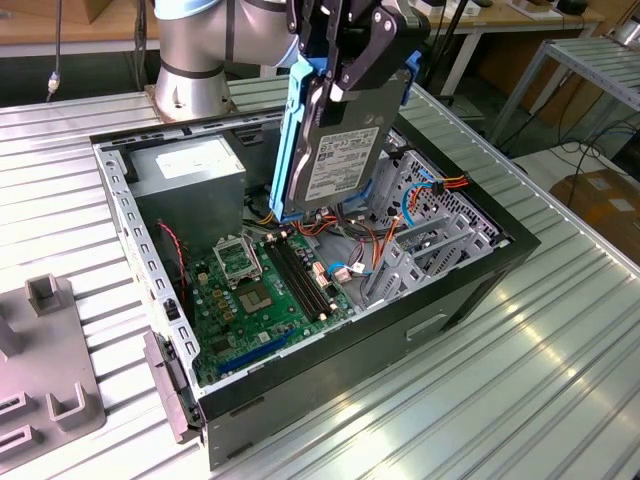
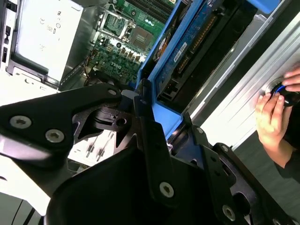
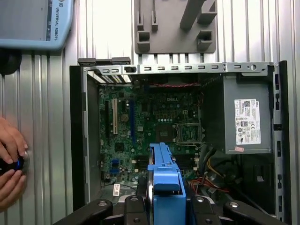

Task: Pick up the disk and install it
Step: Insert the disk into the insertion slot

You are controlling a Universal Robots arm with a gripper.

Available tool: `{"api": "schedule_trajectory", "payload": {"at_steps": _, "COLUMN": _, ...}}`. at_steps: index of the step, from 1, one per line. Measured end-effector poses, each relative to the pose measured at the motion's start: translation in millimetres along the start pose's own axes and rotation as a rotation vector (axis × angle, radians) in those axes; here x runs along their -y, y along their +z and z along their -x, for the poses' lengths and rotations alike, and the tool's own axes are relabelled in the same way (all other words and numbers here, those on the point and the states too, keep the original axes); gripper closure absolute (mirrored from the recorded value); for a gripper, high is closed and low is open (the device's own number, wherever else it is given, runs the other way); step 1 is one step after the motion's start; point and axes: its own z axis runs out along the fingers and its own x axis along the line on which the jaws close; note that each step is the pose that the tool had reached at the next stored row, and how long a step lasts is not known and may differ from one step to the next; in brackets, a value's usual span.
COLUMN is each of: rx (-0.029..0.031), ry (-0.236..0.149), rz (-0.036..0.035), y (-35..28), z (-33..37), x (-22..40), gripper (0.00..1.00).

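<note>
We saw the gripper (image 1: 335, 75) pinching the disk (image 1: 325, 155) by its upper end, with one black finger lying across the labelled face. The disk hung on edge, tilted slightly and clear of everything below, over the open computer case (image 1: 470, 290), which lay on its side on the ribbed metal bench (image 1: 530, 360). Its lower end hovered above the motherboard (image 1: 255, 290), between the grey power supply (image 1: 190, 170) on the exterior view's left and the metal drive cage (image 1: 430, 235) on the exterior view's right. In the first wrist view we looked down the disk's blue rail (image 3: 165, 185) into the case, and in the second wrist view we saw its circuit-board side framed in blue. A grey fixture plate (image 1: 45, 370) sat on the bench beside the case. At the bench's edge, a person's hand (image 3: 9, 164) rested on a small round dark object with a blue glow.
</note>
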Motion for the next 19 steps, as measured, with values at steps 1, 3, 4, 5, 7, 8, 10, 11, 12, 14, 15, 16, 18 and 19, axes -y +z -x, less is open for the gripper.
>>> {"api": "schedule_trajectory", "payload": {"at_steps": 1, "rx": 0.0, "ry": 0.0, "rz": -0.0001, "y": 0.4, "z": 0.0, "x": 1.5, "gripper": 0.63}}
{"api": "schedule_trajectory", "payload": {"at_steps": 3, "rx": -0.0001, "ry": 0.0, "rz": -0.0032, "y": 1.0, "z": 0.1, "x": 3.3, "gripper": 0.63}}
{"api": "schedule_trajectory", "payload": {"at_steps": 4, "rx": -0.0001, "ry": 0.0, "rz": -0.0075, "y": 1.4, "z": 0.0, "x": 4.5, "gripper": 0.63}}
{"api": "schedule_trajectory", "payload": {"at_steps": 5, "rx": -0.0002, "ry": 0.0, "rz": -0.0123, "y": 1.4, "z": -0.2, "x": 5.5, "gripper": 0.63}}
{"api": "schedule_trajectory", "payload": {"at_steps": 7, "rx": 0.0006, "ry": 0.001, "rz": -0.0282, "y": 1.4, "z": -0.4, "x": 7.7, "gripper": 0.63}}
{"api": "schedule_trajectory", "payload": {"at_steps": 8, "rx": 0.0012, "ry": 0.001, "rz": -0.0328, "y": 2.0, "z": -0.4, "x": 9.8, "gripper": 0.63}}
{"api": "schedule_trajectory", "payload": {"at_steps": 10, "rx": 0.0011, "ry": 0.005, "rz": -0.0329, "y": 2.4, "z": -0.4, "x": 12.2, "gripper": 0.63}}
{"api": "schedule_trajectory", "payload": {"at_steps": 11, "rx": 0.0008, "ry": 0.007, "rz": -0.0328, "y": 2.3, "z": -0.8, "x": 12.6, "gripper": 0.63}}
{"api": "schedule_trajectory", "payload": {"at_steps": 12, "rx": 0.0008, "ry": 0.007, "rz": -0.0328, "y": 2.6, "z": -2.3, "x": 13.1, "gripper": 0.63}}
{"api": "schedule_trajectory", "payload": {"at_steps": 14, "rx": 0.001, "ry": 0.009, "rz": -0.0329, "y": 3.0, "z": -4.2, "x": 13.2, "gripper": 0.63}}
{"api": "schedule_trajectory", "payload": {"at_steps": 15, "rx": 0.0009, "ry": 0.009, "rz": -0.0329, "y": 3.1, "z": -5.1, "x": 13.3, "gripper": 0.63}}
{"api": "schedule_trajectory", "payload": {"at_steps": 16, "rx": 0.0011, "ry": 0.009, "rz": -0.0329, "y": 3.3, "z": -6.4, "x": 13.5, "gripper": 0.63}}
{"api": "schedule_trajectory", "payload": {"at_steps": 18, "rx": 0.0008, "ry": 0.01, "rz": -0.0328, "y": 3.6, "z": -9.9, "x": 13.8, "gripper": 0.63}}
{"api": "schedule_trajectory", "payload": {"at_steps": 19, "rx": 0.0003, "ry": 0.01, "rz": -0.0329, "y": 3.9, "z": -11.6, "x": 14.2, "gripper": 0.63}}
